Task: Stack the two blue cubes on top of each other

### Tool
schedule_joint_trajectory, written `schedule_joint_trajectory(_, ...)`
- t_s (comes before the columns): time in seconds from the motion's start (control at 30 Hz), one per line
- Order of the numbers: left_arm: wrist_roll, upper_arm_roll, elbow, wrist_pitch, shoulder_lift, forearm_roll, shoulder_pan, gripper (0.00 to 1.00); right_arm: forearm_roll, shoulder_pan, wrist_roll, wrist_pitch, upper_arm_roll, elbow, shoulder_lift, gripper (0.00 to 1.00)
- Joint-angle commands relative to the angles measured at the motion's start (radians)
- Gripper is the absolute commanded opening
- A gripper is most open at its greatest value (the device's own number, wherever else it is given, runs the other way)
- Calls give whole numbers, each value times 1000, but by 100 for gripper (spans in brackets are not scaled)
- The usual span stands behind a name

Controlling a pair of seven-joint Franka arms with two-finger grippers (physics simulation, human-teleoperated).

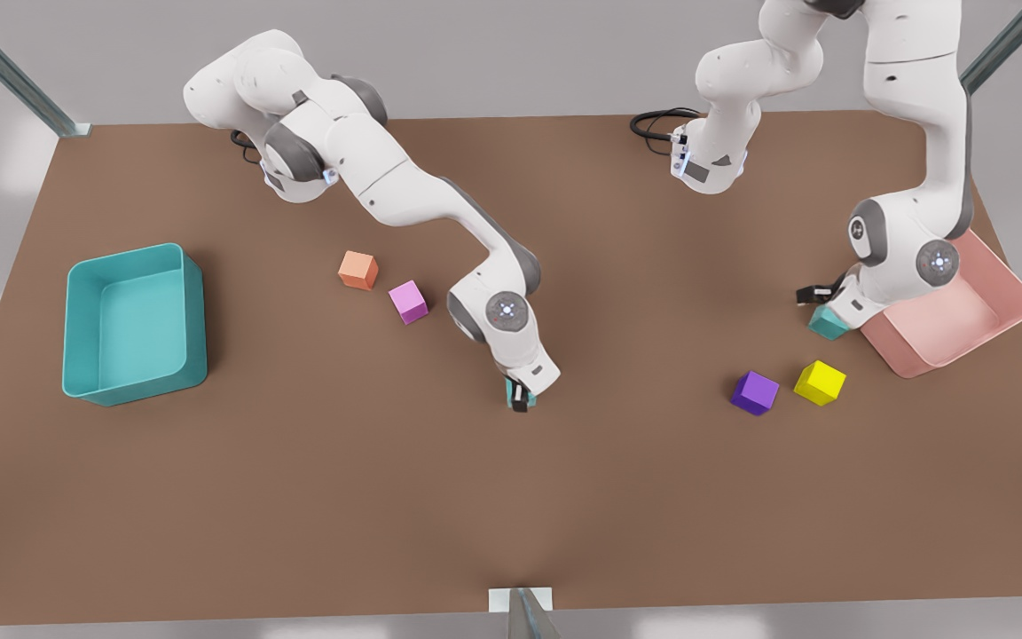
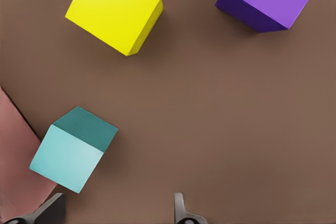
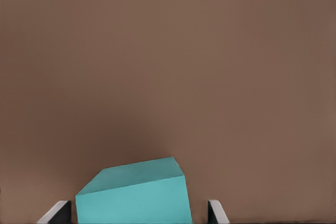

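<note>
Teal bin (image 1: 85, 293) and pink tray (image 1: 1012, 302), nothing visible inside either

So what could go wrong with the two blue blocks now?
1. The open left gripper isn't lined up: its teal cube sits off to one side, right by the pink bin. A finger might bump either.
2. The open right gripper straddles the other teal cube, which looks slightly turned. Closing might twist it.

No readable text, labels, brands, numbers or signs on cubes, bins, arms or table.
</note>
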Motion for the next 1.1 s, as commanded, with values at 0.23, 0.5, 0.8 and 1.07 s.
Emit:
schedule_joint_trajectory(0.23, 446, 6, -24, 118, 37, 64, 42, 100, 3, -4, 607, -204, 4, 13, -114, 100)
schedule_joint_trajectory(0.5, 350, 6, -38, 167, 85, 208, 112, 100, -1, -363, 667, -940, -83, -12, -357, 100)
schedule_joint_trajectory(0.8, 350, 5, -33, 252, 129, 205, 125, 100, -158, -571, 743, -1006, 18, -292, -958, 100)
schedule_joint_trajectory(1.07, 352, -2, -26, 315, 164, 208, 114, 100, -187, -663, 749, -830, 104, -406, -906, 100)
